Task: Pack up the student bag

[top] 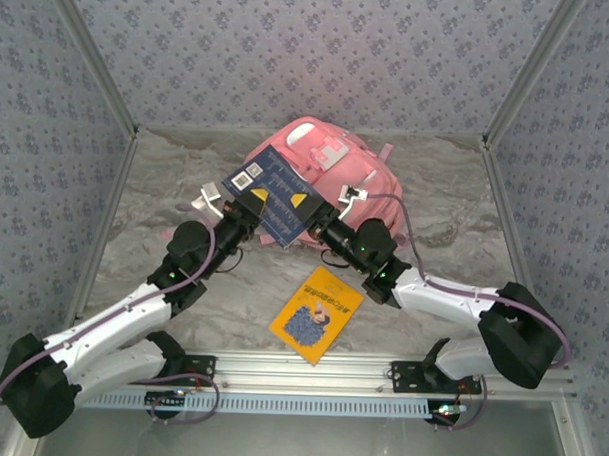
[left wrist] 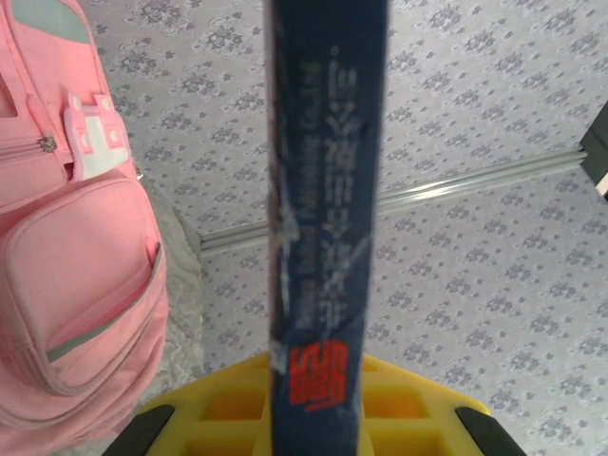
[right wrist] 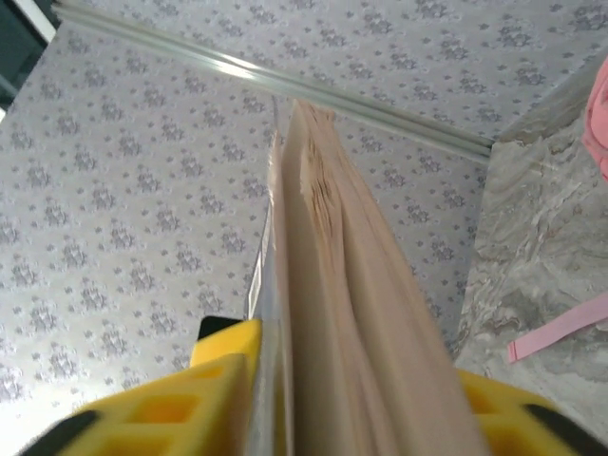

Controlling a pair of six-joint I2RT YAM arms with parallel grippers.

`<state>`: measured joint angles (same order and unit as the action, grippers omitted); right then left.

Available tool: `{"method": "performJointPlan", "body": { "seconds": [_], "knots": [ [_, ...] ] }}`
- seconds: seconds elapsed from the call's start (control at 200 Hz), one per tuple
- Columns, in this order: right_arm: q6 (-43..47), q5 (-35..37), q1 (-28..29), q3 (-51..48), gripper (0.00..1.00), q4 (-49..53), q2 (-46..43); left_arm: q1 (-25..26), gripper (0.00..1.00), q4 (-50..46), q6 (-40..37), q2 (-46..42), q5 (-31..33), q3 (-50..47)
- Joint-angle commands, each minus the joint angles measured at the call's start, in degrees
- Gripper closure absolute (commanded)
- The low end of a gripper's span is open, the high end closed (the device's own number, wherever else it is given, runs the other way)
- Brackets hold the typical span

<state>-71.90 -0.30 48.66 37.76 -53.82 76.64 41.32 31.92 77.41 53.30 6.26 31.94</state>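
Grey-blue floral-patterned walls [top: 321, 48] enclose the back and both sides. A marbled grey counter [top: 155, 213] fills the middle, with an aluminium rail [top: 309, 371] along its bottom edge.

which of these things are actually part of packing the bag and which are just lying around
In the job: student bag; blue book, held up between left gripper and right gripper.
Lying about: yellow book, flat on the table, untouched.
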Motion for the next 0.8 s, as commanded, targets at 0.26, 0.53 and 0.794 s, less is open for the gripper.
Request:
{"method": "performJointPlan", "body": {
  "seconds": [0.26, 0.53, 0.794],
  "knots": [
    [0.18, 3.37, -0.69, -1.41, 1.00, 0.53, -2.79, 0.69, 0.78, -8.82, -7.21, -0.78, 2.16, 4.35],
    [-1.16, 3.96, -9.62, -9.19, 1.00, 12.25, -14.31, 0.60, 0.46, -25.17, -21.41, 4.18, -3.68, 13.69],
    [4.73, 17.18, -20.52, -8.23, 1.00, 56.11, -38.83, 0.84, 0.33, -47.06, -39.03, 30.74, -22.87, 40.45]
  ]
}}
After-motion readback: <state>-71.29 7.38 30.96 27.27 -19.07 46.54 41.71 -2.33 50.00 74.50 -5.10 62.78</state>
